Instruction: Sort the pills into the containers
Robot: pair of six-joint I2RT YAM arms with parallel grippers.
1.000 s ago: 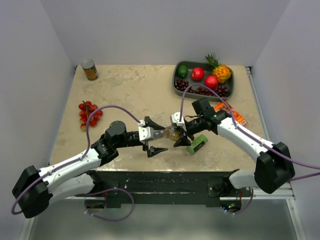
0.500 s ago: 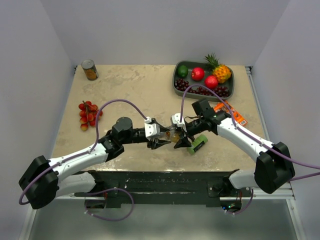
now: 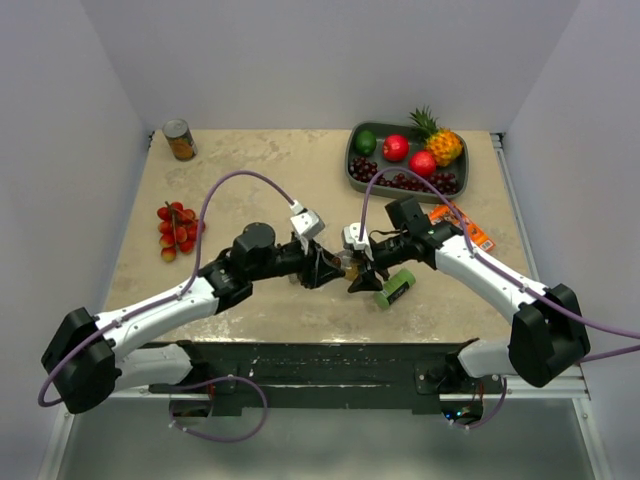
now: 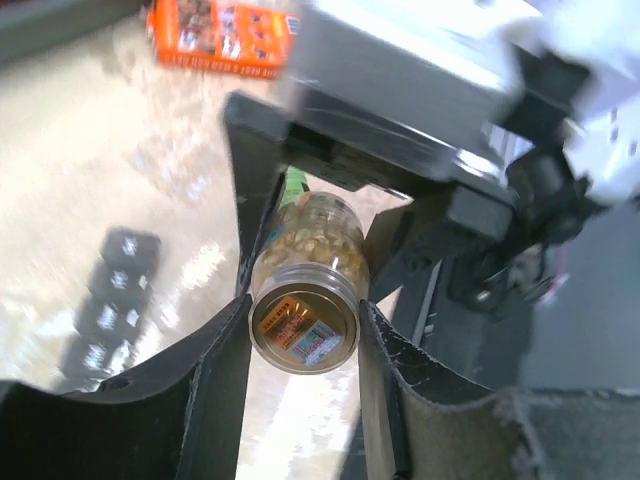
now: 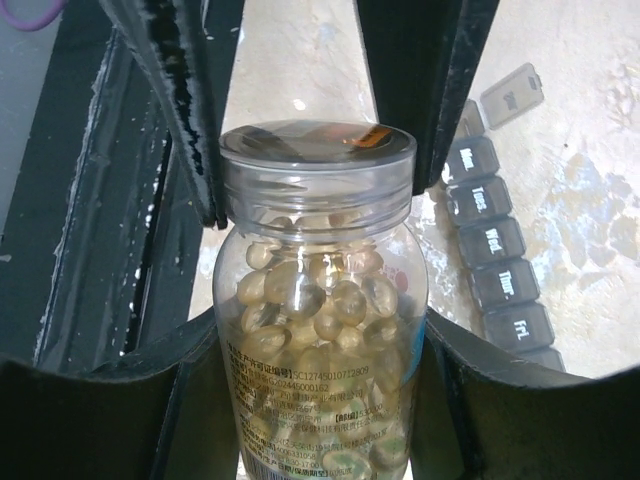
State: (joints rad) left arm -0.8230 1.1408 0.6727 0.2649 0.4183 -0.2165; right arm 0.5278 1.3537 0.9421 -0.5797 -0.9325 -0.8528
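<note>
My right gripper (image 5: 320, 375) is shut on the body of a small clear bottle (image 5: 320, 420) and holds it above the table. The bottle is full of yellowish pills (image 5: 315, 300). My left gripper (image 4: 305, 325) meets it from the other side, both fingers pressed on the clear cap (image 4: 304, 328). In the top view the two grippers, left (image 3: 333, 268) and right (image 3: 354, 273), join at the bottle (image 3: 346, 266). The grey pill organizer (image 5: 495, 250) lies on the table below, day labels showing and one end lid (image 5: 510, 95) open. It also shows in the left wrist view (image 4: 110, 300).
A green cylinder (image 3: 395, 288) lies just right of the grippers, an orange packet (image 3: 462, 226) beyond it. A dark fruit tray (image 3: 352, 170) stands at the back right, a can (image 3: 180, 140) at the back left, cherry tomatoes (image 3: 177, 228) at the left.
My left arm has reached right, turned its wrist and closed its open fingers round the bottle's cap. The right arm and the bottle have stayed in place.
</note>
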